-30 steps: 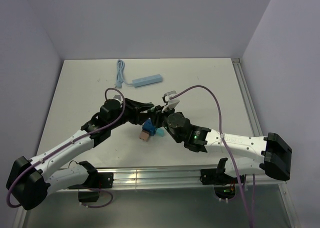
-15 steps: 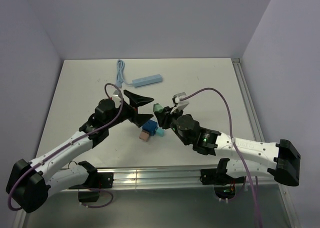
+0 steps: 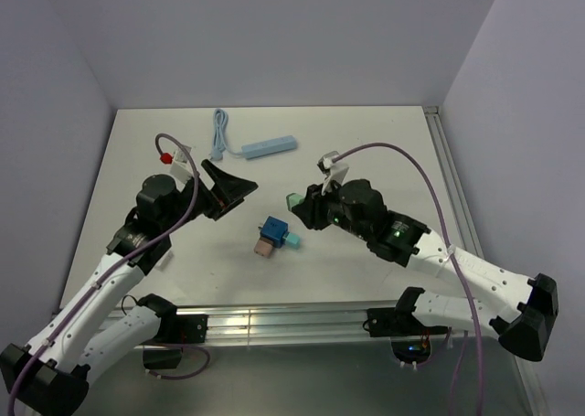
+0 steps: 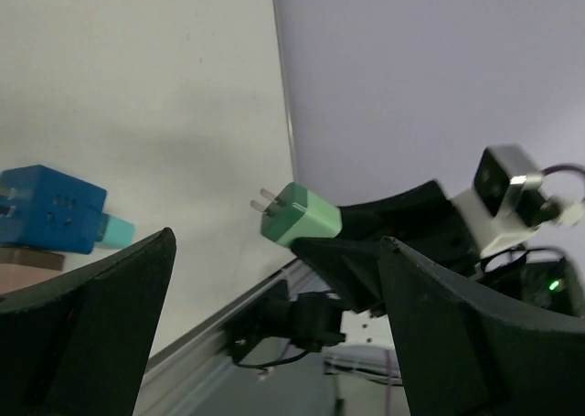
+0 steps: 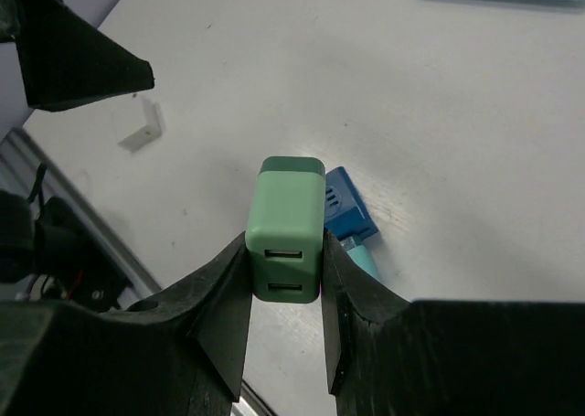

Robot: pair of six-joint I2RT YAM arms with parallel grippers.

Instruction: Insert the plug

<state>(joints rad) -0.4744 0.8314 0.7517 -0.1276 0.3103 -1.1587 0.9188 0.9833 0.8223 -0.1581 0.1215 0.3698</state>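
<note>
Plug [image 5: 285,217], hard-shelled and probably light and slick, sits pinched by its flat flanks in the right gripper [image 5: 284,262], raised just beyond the blue adapter [image 3: 272,230]; grip there, prongs clear. The left gripper [image 3: 228,178], left of the adapter, stands spread and empty.

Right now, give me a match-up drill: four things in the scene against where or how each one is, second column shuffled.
Things
1. green plug
2. blue adapter
3. pale blue power strip
4. left arm's jaws

States
A. lying on the table between the two arms
B. wide open, holding nothing
C. clamped in the right arm's jaws
D. at the far side of the table, next to a pale blue cable

Pairs: 1-C, 2-A, 3-D, 4-B
</note>
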